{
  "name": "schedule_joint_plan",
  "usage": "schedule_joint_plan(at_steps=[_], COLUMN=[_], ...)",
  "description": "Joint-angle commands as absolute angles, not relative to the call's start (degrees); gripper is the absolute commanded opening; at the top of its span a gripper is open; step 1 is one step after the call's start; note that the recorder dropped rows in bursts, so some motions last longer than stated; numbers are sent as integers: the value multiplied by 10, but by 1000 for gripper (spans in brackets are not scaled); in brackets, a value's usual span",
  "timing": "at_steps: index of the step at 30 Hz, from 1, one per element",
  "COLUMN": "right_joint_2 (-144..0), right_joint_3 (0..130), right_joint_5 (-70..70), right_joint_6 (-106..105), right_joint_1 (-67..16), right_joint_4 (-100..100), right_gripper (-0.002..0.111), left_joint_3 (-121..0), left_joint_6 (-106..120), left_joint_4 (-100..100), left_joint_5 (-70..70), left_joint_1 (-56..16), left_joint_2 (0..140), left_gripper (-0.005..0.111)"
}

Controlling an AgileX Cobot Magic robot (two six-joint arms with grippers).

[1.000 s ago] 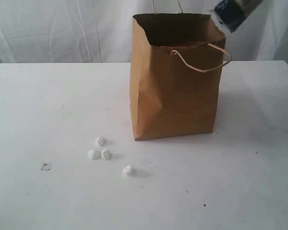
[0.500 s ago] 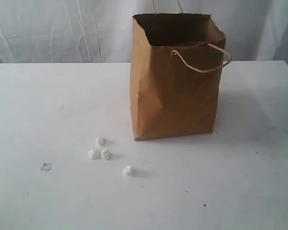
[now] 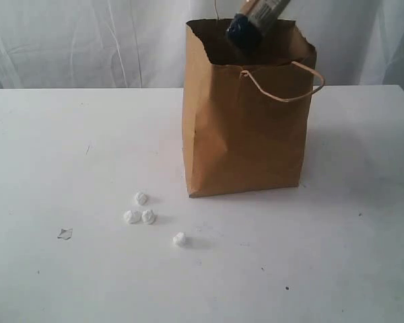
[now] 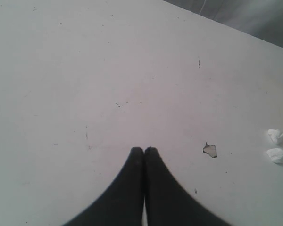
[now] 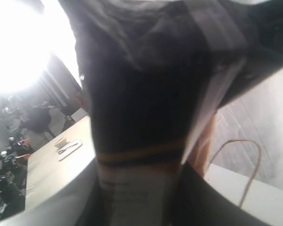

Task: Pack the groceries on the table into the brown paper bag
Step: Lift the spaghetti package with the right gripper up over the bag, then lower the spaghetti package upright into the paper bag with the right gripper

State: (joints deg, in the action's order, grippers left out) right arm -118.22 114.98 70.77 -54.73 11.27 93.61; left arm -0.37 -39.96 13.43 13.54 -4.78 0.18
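Observation:
The brown paper bag (image 3: 246,134) stands upright and open on the white table (image 3: 67,148). A long dark noodle packet (image 3: 251,23) slants down from the top edge of the exterior view, its lower end just inside the bag's mouth. In the right wrist view the packet (image 5: 146,117) fills the frame, and my right gripper (image 5: 141,193) is shut on it, with the bag's edge and a cord handle (image 5: 245,160) behind. My left gripper (image 4: 144,149) is shut and empty over bare table. No other groceries are in view.
Several small white crumpled balls (image 3: 141,198) lie on the table left of the bag's front, with a small torn scrap (image 3: 64,233) further left. The scrap (image 4: 210,150) and two balls (image 4: 275,136) also show in the left wrist view. White curtains hang behind.
The noodle packet was at the bag's upper right a second ago, then out of view, and now hangs over the bag's mouth with its end dipping in. The left gripper's earlier position is not shown.

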Motion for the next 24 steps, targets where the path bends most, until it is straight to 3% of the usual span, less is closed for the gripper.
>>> schedule_joint_plan(at_steps=[1, 24], right_joint_2=[-1205, -1292], right_joint_3=[1173, 1193], right_joint_5=[700, 690], right_joint_6=[-597, -795], right_joint_1=[103, 13], right_joint_4=[999, 999], right_gripper=[0, 0], left_joint_3=[0, 0], left_joint_6=[-401, -401], left_joint_4=[137, 137], left_joint_5=[134, 134], left_joint_1=[-47, -47], left_joint_2=[0, 0], left_gripper=[0, 0])
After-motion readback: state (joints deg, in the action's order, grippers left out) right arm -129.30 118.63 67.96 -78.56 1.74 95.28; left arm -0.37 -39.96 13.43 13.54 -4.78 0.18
